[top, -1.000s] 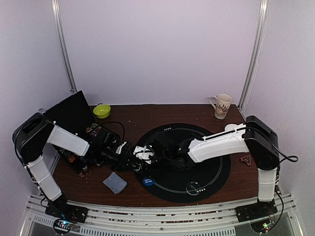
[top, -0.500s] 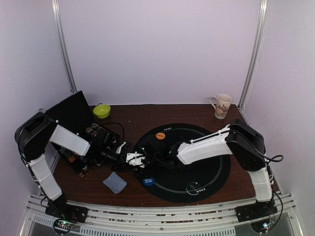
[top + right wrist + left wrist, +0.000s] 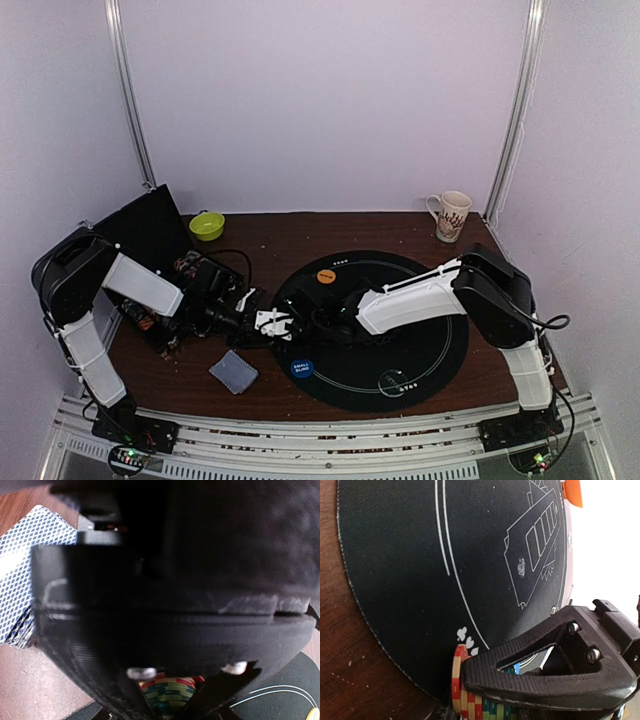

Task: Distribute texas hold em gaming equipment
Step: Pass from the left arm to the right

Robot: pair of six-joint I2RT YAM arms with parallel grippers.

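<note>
My left gripper [image 3: 272, 323] sits at the left edge of the black round mat [image 3: 420, 340], shut on a stack of striped poker chips [image 3: 461, 690], red-cream and teal-green. My right gripper [image 3: 322, 320] is right against it from the right. In the right wrist view the chip stack [image 3: 169, 692] shows low, behind a dark blurred body, and whether these jaws are open or shut is hidden. An orange disc [image 3: 326, 276], a blue disc [image 3: 301, 368] and a clear disc [image 3: 395, 380] lie on the mat. A blue-backed card deck [image 3: 233, 371] lies on the wood and also shows in the right wrist view [image 3: 25, 580].
A green bowl [image 3: 207, 225] stands at the back left beside an open black case [image 3: 150, 232]. A patterned mug [image 3: 452, 215] stands at the back right. Small items lie at the table's right edge [image 3: 497, 325].
My right arm has reached further left, uncovering the orange disc and closing on the left gripper. My left gripper has stayed nearly in place with the chips.
</note>
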